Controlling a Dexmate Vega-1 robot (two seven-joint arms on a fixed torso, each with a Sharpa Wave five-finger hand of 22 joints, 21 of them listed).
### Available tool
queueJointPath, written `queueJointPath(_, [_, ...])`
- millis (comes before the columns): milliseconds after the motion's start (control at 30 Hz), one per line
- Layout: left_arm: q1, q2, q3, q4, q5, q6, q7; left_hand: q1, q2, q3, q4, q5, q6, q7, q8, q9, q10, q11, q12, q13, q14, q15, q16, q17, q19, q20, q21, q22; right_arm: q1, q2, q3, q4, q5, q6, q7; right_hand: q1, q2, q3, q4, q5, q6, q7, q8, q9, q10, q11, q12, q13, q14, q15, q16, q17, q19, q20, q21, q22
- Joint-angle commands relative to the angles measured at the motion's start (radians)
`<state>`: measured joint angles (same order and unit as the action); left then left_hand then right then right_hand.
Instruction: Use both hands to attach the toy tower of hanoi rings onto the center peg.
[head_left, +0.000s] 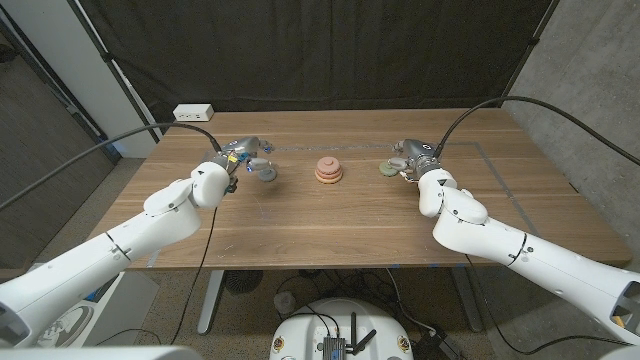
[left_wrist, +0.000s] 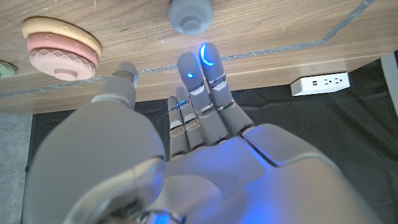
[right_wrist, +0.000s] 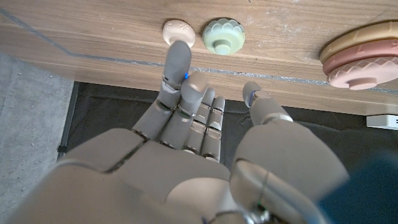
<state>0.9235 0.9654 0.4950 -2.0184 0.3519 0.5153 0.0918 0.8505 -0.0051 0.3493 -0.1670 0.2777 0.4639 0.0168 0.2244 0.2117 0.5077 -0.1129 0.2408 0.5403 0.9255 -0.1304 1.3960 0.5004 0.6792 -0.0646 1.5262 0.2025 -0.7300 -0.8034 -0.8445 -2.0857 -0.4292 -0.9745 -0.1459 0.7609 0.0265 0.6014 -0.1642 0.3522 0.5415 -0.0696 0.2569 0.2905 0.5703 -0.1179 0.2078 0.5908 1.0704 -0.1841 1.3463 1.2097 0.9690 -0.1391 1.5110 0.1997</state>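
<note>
While ring stack (head_left: 329, 171) sits mid-table, pink over tan, axis upright, I see grey ring (left_wrist: 190, 15) just beyond left hand (left_wrist: 186, 149) fingertips. Right wrist view separates green ring (right_wrist: 224, 37) from small peach ring (right_wrist: 179, 31). Right hand (right_wrist: 199, 155): fingers extended, spread, holding nothing. Left likewise empty.

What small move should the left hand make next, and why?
Probably lower the left hand and close its fingers on the grey ring. The ring lies loose on the table just beyond the fingertips, the hand holds nothing, and the stack at the center awaits more rings.
</note>
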Motion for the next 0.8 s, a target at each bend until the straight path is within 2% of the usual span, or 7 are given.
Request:
queueJointPath(33, [0.054,0.004,-0.027,-0.015,-0.025,0.013,0.100,0.010,-0.001,0.008,0.003,0.007,-0.004,0.003,-0.005,0.001,-0.006,0.002,-0.002,0.002,0.002,-0.089,-0.002,0.001,-0.006,-0.135,0.002,0.000,-0.036,-0.020,0.030,0.000,0.016,0.063,-0.026,-0.003,-0.006,0.005,-0.001,0.009,0.001,0.001,0.005,0.007,-0.003,0.001,-0.004,0.005,0.005,-0.035,0.008,0.005,0.004,-0.079,0.007,0.003])
queueJointPath(433, [0.008,-0.037,0.038,0.033,0.014,0.013,0.123,0.010,0.000,0.010,0.003,0.009,-0.005,0.003,-0.010,0.001,-0.009,0.004,-0.008,0.001,0.001,-0.088,-0.001,0.004,-0.011,-0.133,0.004,0.003,-0.044,-0.030,0.036,-0.002,-0.002,0.083,-0.012,-0.001,-0.009,0.006,-0.003,0.010,-0.025,0.002,-0.006,0.010,-0.008,0.003,-0.006,0.004,0.000,-0.035,0.006,0.004,0.002,-0.079,0.006,0.002])
queueJointPath(767, [0.011,-0.040,0.040,0.036,0.004,0.012,0.127,0.009,0.002,0.013,0.004,0.012,-0.001,-0.001,-0.012,0.001,-0.002,0.004,-0.010,-0.001,-0.002,-0.088,-0.001,0.005,-0.009,-0.132,0.004,0.001,-0.032,-0.020,0.020,0.021,-0.030,0.106,0.009,0.003,-0.013,0.008,-0.006,0.011,-0.034,0.002,-0.012,0.010,-0.024,0.004,-0.010,0.004,-0.002,-0.036,0.007,0.004,-0.002,-0.079,0.004,0.001])
queueJointPath(800, [0.010,-0.039,0.040,0.035,0.005,0.015,0.126,0.008,0.002,0.014,0.004,0.012,0.000,0.000,-0.012,0.001,-0.002,0.005,-0.010,0.000,-0.004,-0.088,-0.003,0.003,-0.009,-0.132,0.003,0.000,-0.029,-0.020,0.017,0.024,-0.035,0.110,0.012,0.005,-0.015,0.008,-0.007,0.011,-0.037,0.009,-0.013,0.009,-0.033,0.003,-0.012,0.005,-0.003,-0.035,0.008,0.005,-0.003,-0.079,0.003,0.001])
